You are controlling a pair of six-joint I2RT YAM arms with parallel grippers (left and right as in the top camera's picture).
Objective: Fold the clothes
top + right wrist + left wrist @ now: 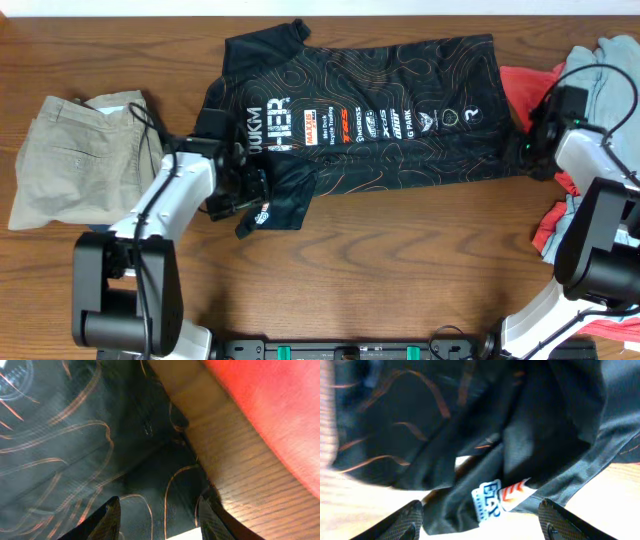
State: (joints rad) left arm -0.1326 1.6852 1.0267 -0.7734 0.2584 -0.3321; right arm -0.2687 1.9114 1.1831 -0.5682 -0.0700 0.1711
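Note:
The black jersey (380,110) with orange contour lines and white, red and orange logos lies spread flat across the table, collar to the left. My left gripper (248,196) is open at its lower sleeve (285,200). In the left wrist view the open fingers (480,510) straddle the sleeve's edge with a white logo patch (492,500). My right gripper (528,150) is open at the jersey's right edge. In the right wrist view its fingers (160,505) sit low over the jersey fabric (75,445), beside bare wood.
Folded khaki trousers (80,150) lie at the left of the wooden table (400,260). A pile of red and grey-blue clothes (610,70) sits at the right edge, and red cloth (270,415) lies close to my right gripper.

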